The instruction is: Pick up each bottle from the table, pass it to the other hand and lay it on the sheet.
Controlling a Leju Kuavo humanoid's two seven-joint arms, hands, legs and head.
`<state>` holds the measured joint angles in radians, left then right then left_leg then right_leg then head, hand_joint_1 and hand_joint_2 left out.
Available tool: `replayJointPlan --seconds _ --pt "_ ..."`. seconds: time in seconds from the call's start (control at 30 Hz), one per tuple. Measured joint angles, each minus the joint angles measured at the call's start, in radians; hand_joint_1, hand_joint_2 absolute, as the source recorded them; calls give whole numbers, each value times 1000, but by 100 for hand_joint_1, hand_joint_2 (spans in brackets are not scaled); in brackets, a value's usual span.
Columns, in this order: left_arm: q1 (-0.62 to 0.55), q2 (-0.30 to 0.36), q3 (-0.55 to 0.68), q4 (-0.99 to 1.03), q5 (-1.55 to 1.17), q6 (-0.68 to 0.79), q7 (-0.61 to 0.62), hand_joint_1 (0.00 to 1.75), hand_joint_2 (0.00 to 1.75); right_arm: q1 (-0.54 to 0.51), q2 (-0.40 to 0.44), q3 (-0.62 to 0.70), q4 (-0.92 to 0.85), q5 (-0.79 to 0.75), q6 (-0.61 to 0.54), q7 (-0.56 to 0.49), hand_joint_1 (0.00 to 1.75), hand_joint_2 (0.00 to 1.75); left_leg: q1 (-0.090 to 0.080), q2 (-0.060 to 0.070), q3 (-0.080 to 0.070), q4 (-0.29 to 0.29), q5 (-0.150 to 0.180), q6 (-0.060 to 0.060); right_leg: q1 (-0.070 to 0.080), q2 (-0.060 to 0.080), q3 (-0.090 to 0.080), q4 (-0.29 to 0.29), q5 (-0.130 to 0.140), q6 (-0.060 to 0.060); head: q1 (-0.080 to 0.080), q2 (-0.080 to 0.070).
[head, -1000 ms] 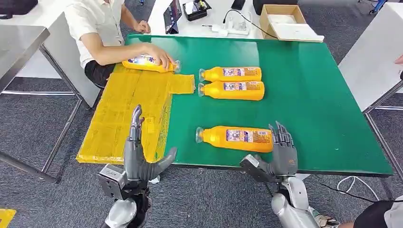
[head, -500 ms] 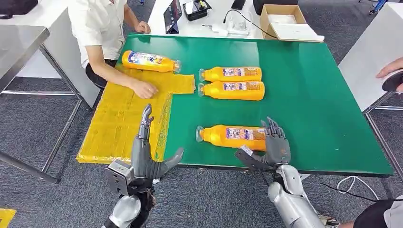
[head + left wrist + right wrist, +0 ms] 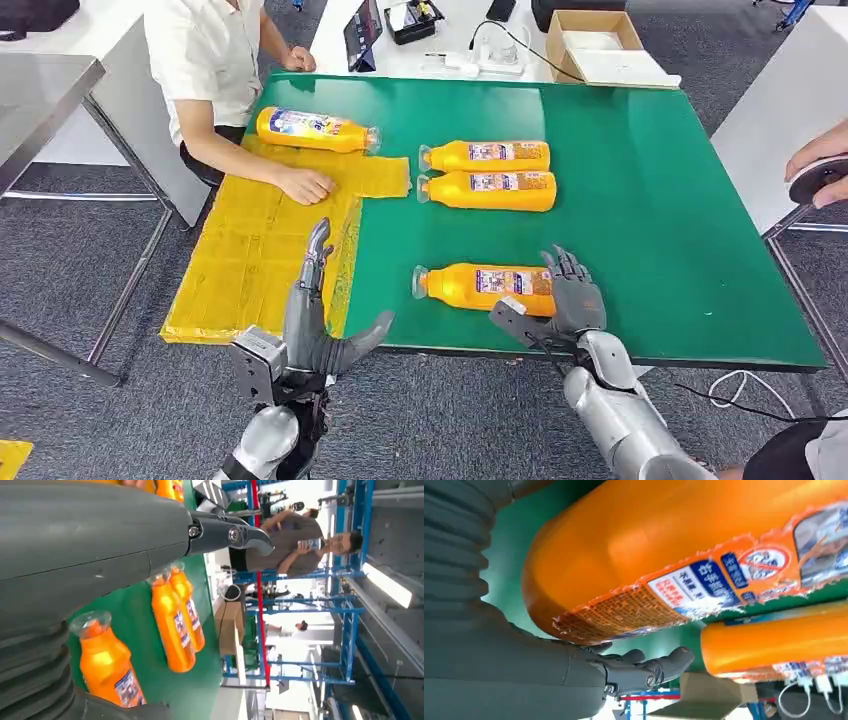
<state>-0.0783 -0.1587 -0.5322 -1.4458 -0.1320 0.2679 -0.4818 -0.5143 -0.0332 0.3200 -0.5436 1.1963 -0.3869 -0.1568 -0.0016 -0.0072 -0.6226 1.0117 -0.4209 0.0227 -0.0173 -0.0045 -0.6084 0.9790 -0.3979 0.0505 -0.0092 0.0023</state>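
Now, right hand [image 3: 566,296]: cupped around the base end of the nearest bottle [image 3: 482,287], fingers [image 3: 568,268] draped over its far side and thumb [image 3: 510,320] on the near side; whether it has a firm hold I cannot tell, since the bottle lies flat on the green table [image 3: 650,190].
Nearest bottle: on its side at the table's front edge, cap pointing away from the right hand toward the left hand; in the right wrist view green table shows between its orange body [image 3: 684,545] and the palm.
Left hand [image 3: 315,320]: released, holding nothing, fingers [image 3: 316,252] straight and thumb [image 3: 368,330] spread, raised edge-on over the near corner of the yellow sheet [image 3: 250,250].
Paired bottles [image 3: 488,173]: two lying side by side and touching, beyond the right hand, caps pointing the same way as the nearest one.
Delivered bottle [image 3: 314,130]: lying at the far end of the sheet, well beyond the left hand.
Person's hand [image 3: 306,185]: resting on the sheet, between the left hand and the delivered bottle.
Cardboard box [image 3: 595,45]: on the white desk past the far table edge.
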Motion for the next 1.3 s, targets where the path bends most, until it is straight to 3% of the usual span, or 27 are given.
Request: replayJointPlan --seconds 0.2,0.23,0.27,0.3,0.43,0.83,1.3 --pt "-2 0 -1 7 5 -12 8 0 175 -32 0 19 28 9 53 27 5 175 0 1 2 0 0 0 0 0 2 0 0 0 0 0" --pt "-4 0 -1 8 5 -13 8 0 175 -37 0 22 33 8 62 27 134 175 0 2 3 0 0 0 0 1 2 0 0 0 0 0" --pt "-7 0 -2 11 4 -15 8 0 175 -43 0 26 39 5 72 25 157 175 0 2 3 0 0 0 0 1 2 0 0 0 0 0" --pt "-10 0 -3 14 4 -19 8 0 175 -48 0 27 45 5 81 21 169 175 0 2 3 0 0 0 0 1 3 0 0 0 0 0" --pt "-16 0 -6 17 4 -24 8 0 175 -57 0 33 62 -8 112 16 175 175 0 3 5 0 0 0 0 1 4 0 0 0 0 0" --pt "-31 0 -7 31 11 -41 7 0 175 -90 -17 33 112 -39 172 11 169 175 0 2 9 0 0 0 0 1 8 -1 0 0 0 0" --pt "-12 2 -6 27 48 -60 8 0 175 -66 -10 16 125 -108 171 -35 173 175 0 3 17 0 -2 0 0 1 15 -1 -1 0 0 0"
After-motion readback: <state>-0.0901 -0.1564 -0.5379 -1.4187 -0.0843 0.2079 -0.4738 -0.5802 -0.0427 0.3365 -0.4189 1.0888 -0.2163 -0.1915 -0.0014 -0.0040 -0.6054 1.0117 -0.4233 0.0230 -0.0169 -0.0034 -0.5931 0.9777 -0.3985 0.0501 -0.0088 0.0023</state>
